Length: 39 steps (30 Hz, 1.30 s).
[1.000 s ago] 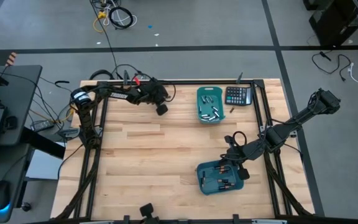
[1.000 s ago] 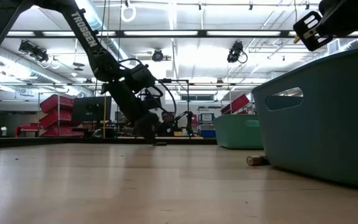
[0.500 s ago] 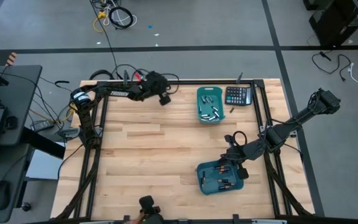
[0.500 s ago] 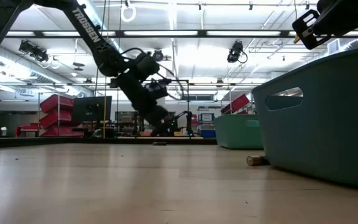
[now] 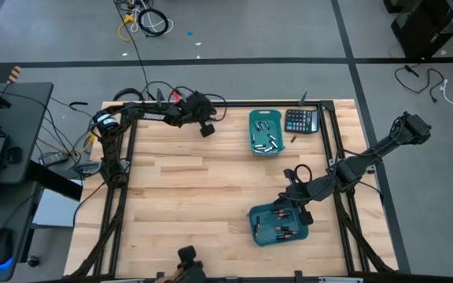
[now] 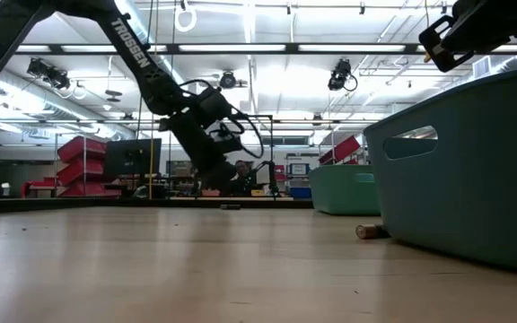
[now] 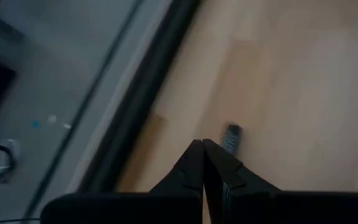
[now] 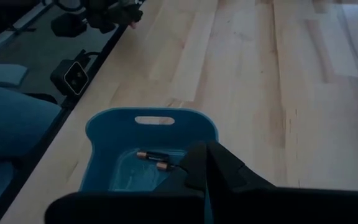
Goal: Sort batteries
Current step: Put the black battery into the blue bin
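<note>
Left hand [image 5: 205, 130] has lifted; nearby battery [image 7: 231, 136] blurred.

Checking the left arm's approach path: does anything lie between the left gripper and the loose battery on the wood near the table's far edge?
Nothing visible does. In the left wrist view the left gripper, shut, points at the battery lying alone on bare table wood just ahead of it, beside the dark edge rail.
</note>
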Each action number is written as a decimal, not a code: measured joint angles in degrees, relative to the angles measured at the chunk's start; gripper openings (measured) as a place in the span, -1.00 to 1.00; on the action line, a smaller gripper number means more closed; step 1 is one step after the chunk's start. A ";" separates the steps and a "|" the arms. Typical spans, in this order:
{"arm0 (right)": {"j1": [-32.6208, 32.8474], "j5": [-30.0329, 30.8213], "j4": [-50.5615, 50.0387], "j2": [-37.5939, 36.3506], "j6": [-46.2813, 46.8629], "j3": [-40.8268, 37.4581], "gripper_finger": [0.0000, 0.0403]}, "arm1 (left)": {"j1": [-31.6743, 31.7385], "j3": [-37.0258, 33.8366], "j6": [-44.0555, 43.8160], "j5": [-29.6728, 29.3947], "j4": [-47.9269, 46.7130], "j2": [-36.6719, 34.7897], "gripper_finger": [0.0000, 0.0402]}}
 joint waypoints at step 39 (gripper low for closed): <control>-0.81 -0.02 0.23 -0.02 -0.99 0.00 -0.99 | 1.75 1.96 1.55 15.21 -6.08 2.78 -1.00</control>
